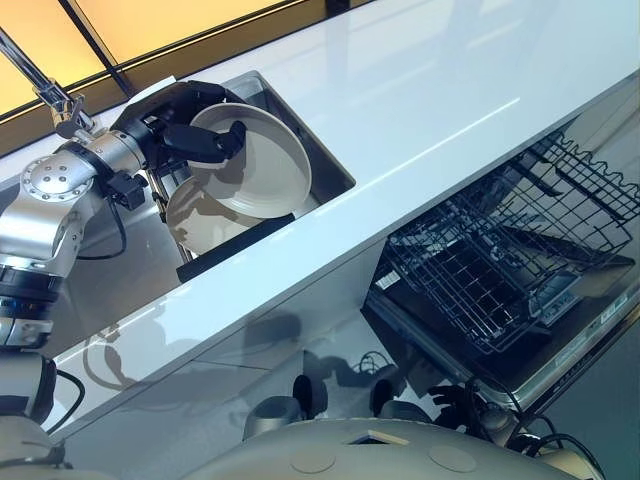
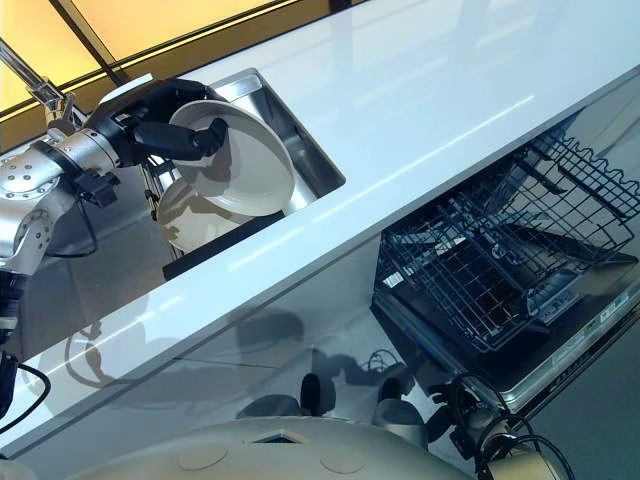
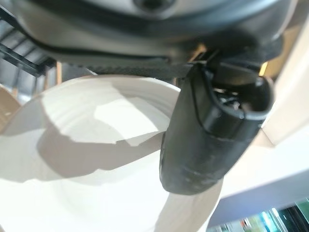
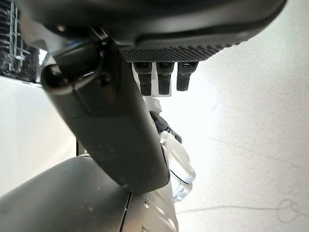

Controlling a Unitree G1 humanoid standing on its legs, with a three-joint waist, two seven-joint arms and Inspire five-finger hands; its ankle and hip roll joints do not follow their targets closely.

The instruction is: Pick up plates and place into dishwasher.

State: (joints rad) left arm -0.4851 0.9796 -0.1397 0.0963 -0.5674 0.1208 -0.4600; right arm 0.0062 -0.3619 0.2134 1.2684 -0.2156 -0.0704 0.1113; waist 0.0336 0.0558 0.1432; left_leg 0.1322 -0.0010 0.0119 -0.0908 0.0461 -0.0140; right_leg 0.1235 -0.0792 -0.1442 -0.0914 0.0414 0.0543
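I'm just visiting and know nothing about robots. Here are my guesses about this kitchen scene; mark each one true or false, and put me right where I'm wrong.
1. The left robot hand is gripping a white plate by its rim. True.
2. That plate is already standing in the dishwasher rack. False: it is held over the sink, up at the counter.
3. A second pale plate sits below the held one in the sink. True.
4. The dishwasher is closed. False: its door is down and the dark wire rack is pulled out.
5. The rack is packed with dishes. False: no dishes are visible in it.
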